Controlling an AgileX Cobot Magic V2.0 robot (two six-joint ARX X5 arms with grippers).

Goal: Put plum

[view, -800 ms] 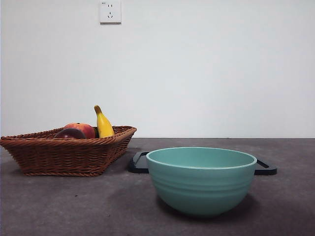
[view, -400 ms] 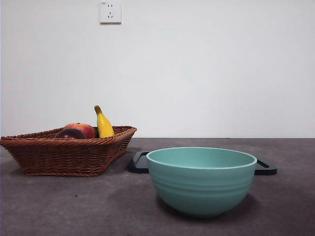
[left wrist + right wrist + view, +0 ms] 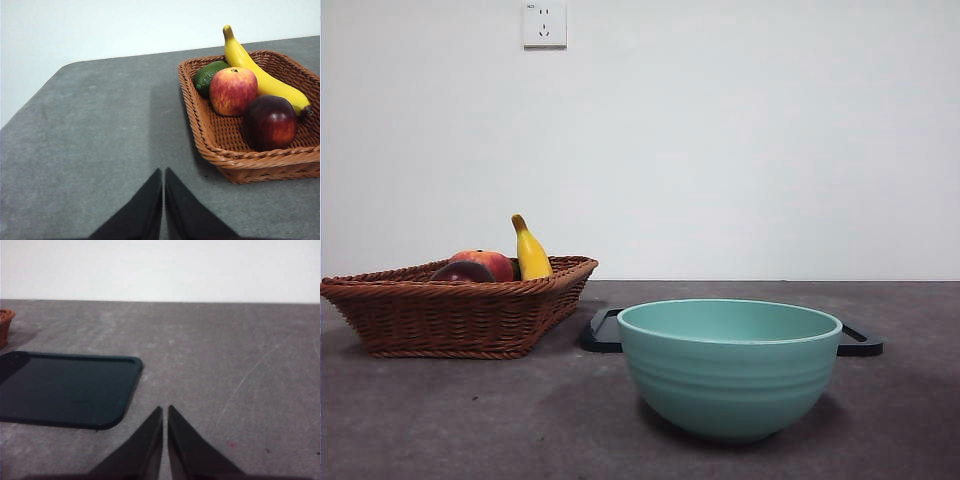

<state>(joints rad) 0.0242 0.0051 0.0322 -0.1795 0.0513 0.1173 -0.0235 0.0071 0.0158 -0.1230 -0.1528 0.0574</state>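
Note:
The dark maroon plum [image 3: 270,122] lies in the wicker basket [image 3: 220,150], beside a red-orange apple [image 3: 233,91], a yellow banana [image 3: 260,75] and a green lime [image 3: 207,77]. In the front view the plum [image 3: 461,272] peeks over the basket rim [image 3: 450,315] at the left. A teal bowl [image 3: 730,365] stands near in the middle. My left gripper [image 3: 163,172] is shut and empty, above bare table short of the basket. My right gripper [image 3: 165,409] is shut and empty, beside a dark tray [image 3: 65,387]. Neither arm shows in the front view.
The dark tray [image 3: 860,342] lies flat behind the teal bowl. The table is grey, with its edge and a white wall behind it. A wall socket [image 3: 544,23] sits high on the wall.

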